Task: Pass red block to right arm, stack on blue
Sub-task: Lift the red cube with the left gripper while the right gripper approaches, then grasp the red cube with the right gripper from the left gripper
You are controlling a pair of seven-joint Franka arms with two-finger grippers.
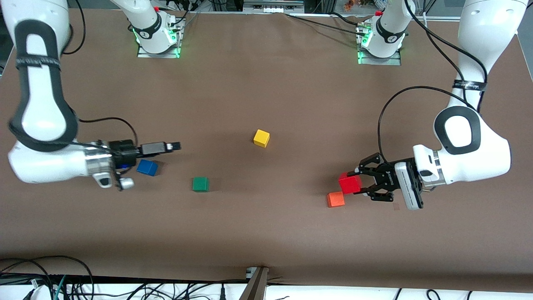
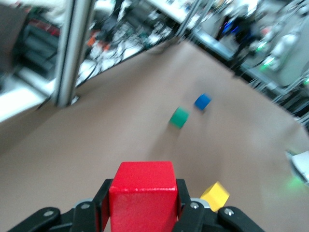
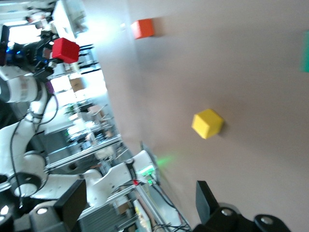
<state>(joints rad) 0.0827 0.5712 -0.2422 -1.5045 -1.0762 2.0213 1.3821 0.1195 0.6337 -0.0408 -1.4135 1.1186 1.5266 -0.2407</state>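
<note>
The orange cube [image 1: 335, 199] lies nearest the front camera, on the table [image 1: 266, 233] toward the left arm's end. Just above it the left gripper [image 1: 354, 183] pinches the red block [image 1: 349, 183] between its fingers, the block seemingly lifted clear of the surface, though the front view alone leaves that uncertain. The left wrist view confirms the grip: the red block [image 2: 142, 194] sits squeezed between both black fingers [image 2: 186, 210].

The green cube [image 1: 200, 184] rests a little farther from the camera, toward the right arm's end, with the blue [image 1: 147, 167] cube slightly farther still. The right gripper [image 1: 175, 146] hovers just beside the blue cube, fingers spread and holding nothing. The yellow cube [image 1: 261, 138] lies farthest, mid-table.

The right wrist view shows the red block [image 3: 65, 50] held aloft, well off the table.
</note>
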